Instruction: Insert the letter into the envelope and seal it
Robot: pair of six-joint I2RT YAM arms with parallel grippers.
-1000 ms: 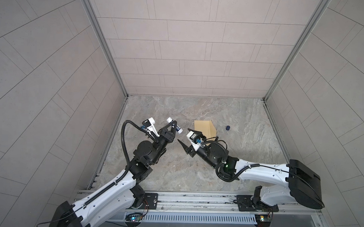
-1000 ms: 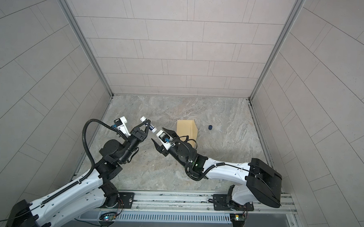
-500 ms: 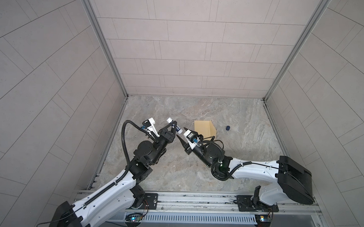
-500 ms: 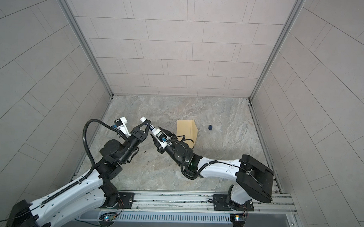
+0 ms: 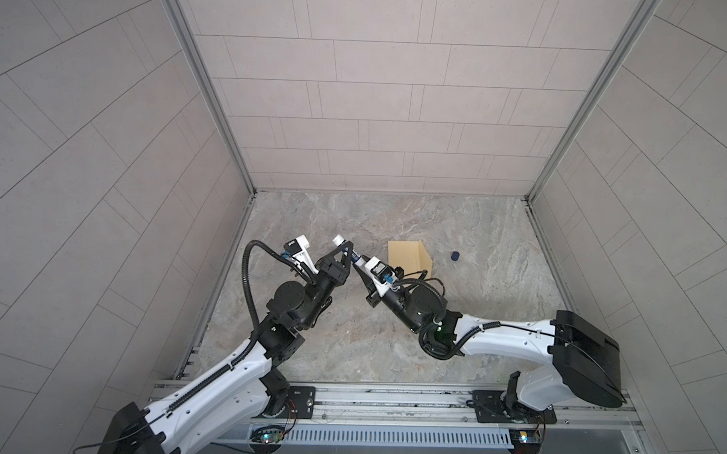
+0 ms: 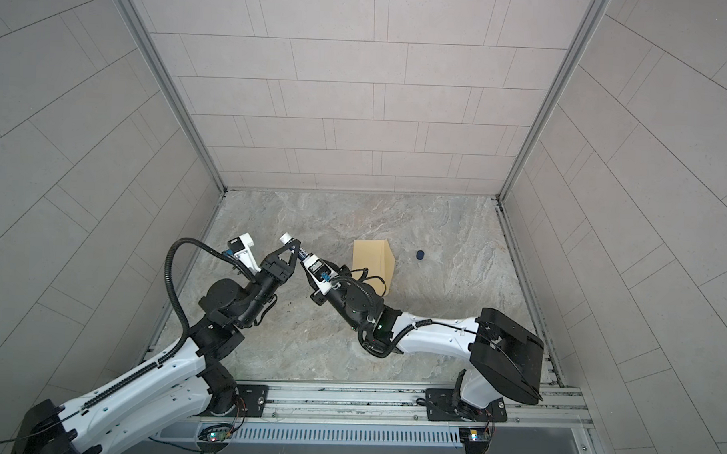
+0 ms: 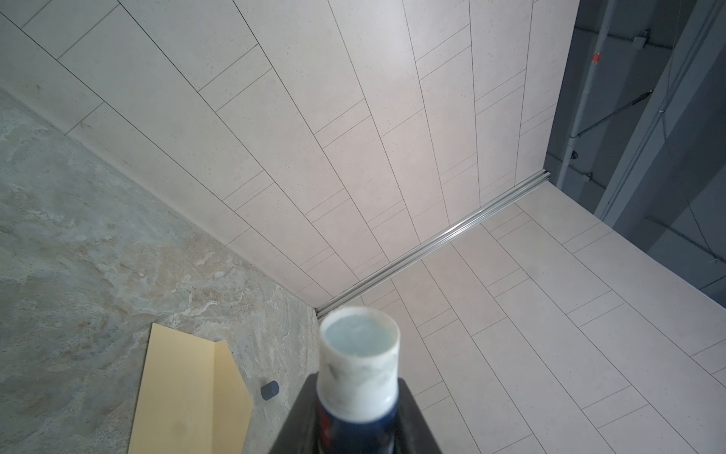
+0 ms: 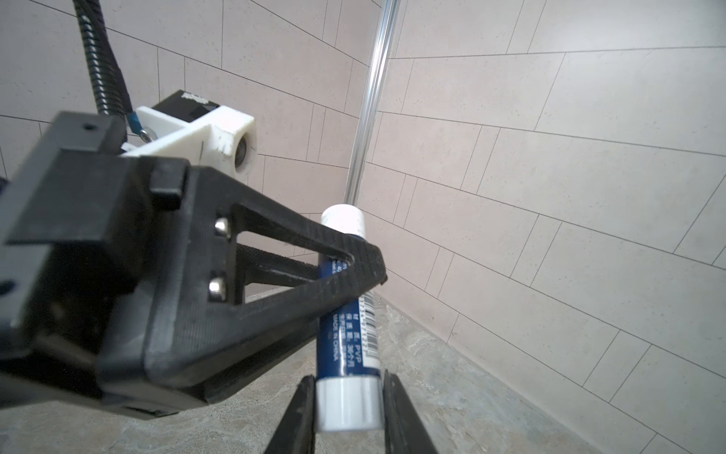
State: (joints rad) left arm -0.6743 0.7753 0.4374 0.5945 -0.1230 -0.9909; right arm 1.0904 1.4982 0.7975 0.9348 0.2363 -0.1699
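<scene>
Since a second ago the right hand (image 8: 347,397) has swung in and closed. It now pinches the white base of the glue stick (image 8: 347,338), fingers touching both sides. The left hand (image 5: 346,252) clamps the blue barrel, left of frame centre in both top views. Looks like a twist to feed glue: hold the left rigid, turn the right about the stick's axis, no pull, small feed. Farther up, right of centre, the envelope (image 5: 406,258) lies on the desk (image 5: 395,221), flap open. A dark cap (image 5: 455,255) sits near its right side, apart. No letter in sight; possibly inside, can't tell.
</scene>
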